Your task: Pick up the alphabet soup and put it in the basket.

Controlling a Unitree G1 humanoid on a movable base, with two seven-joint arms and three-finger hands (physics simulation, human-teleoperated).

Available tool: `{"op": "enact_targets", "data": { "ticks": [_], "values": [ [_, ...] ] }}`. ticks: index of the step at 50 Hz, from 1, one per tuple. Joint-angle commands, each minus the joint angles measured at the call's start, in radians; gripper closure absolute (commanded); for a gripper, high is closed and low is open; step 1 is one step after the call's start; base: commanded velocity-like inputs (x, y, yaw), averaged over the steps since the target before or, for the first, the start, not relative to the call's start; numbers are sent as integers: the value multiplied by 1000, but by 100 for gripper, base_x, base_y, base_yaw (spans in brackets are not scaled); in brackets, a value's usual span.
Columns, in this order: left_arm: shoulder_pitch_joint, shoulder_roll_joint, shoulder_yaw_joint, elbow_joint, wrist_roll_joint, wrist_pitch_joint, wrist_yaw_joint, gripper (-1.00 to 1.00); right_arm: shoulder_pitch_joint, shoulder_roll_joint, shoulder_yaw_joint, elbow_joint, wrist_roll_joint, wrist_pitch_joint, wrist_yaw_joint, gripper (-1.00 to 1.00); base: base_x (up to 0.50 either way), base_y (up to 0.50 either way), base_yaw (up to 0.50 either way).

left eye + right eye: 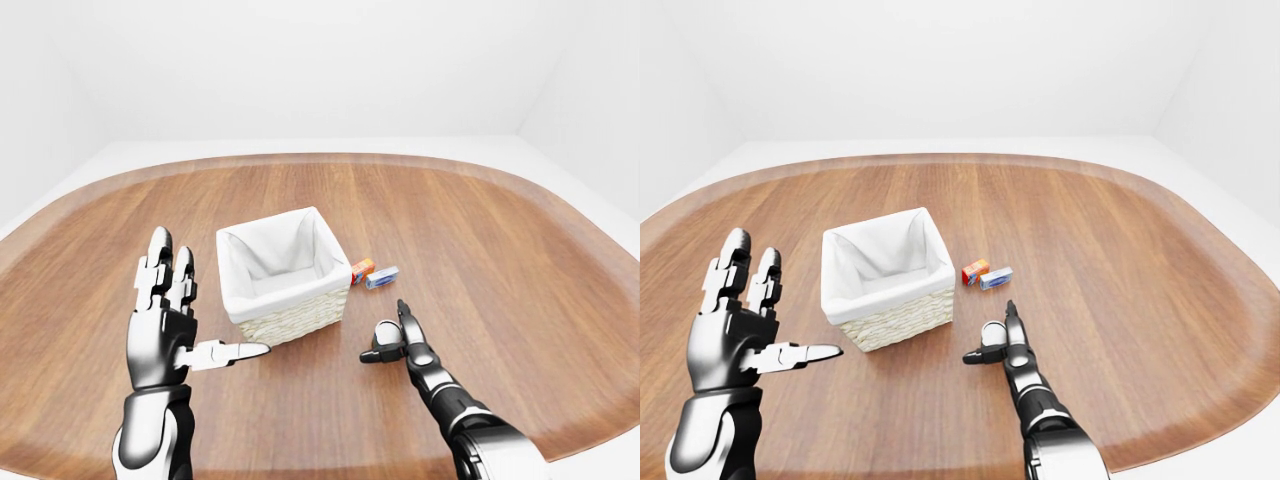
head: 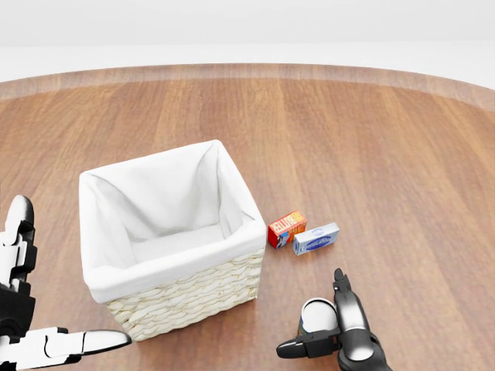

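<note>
A big round wooden table (image 1: pixel 480 230) fills the views, with white walls around it. Near the middle sits the basket (image 2: pixel 186 297), woven and pale, with a white cloth lining inside. The basket has nothing in it.

The robot's left hand (image 1: pixel 165 325) is held up at the left of the left-eye view, well apart from the basket. Its fingers are spread wide and straight, and the thumb points toward the basket.

The right hand (image 2: pixel 340 328) is low at the bottom of the head view. Its fingers are apart and stand about the alphabet soup (image 2: pixel 317 315), a small can with a white top. One finger is beside the can and the thumb reaches under it in the picture. The can stands on the table, just to the right of the basket.

Higher up in the head view lie a little red box (image 2: pixel 286 229) and a little blue and white box (image 2: pixel 315 239), side by side.
</note>
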Motion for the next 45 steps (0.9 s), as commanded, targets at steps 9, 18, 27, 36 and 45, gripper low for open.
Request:
{"op": "enact_targets", "data": {
  "ticks": [9, 18, 27, 36, 45],
  "values": [
    [8, -4, -1, -10, 0, 0, -5, -100, 10, 9, -8, 111, -48, 0, -72, -100, 0, 0, 0],
    [7, -4, 2, -11, -2, 0, -7, -100, 12, 5, 17, 125, -156, 0, -240, -100, 0, 0, 0],
    [4, -3, -6, 1, 4, 0, -4, -100, 11, 6, 2, 127, -172, 0, -249, -100, 0, 0, 0],
    [4, -1, -14, 4, 6, 0, 0, -100, 17, 7, 5, 128, -178, 0, -244, 100, 0, 0, 0],
    [4, -1, -13, 4, 5, 0, 1, -100, 17, 8, 1, 128, -176, 0, -237, 100, 0, 0, 0]
  ]
}}
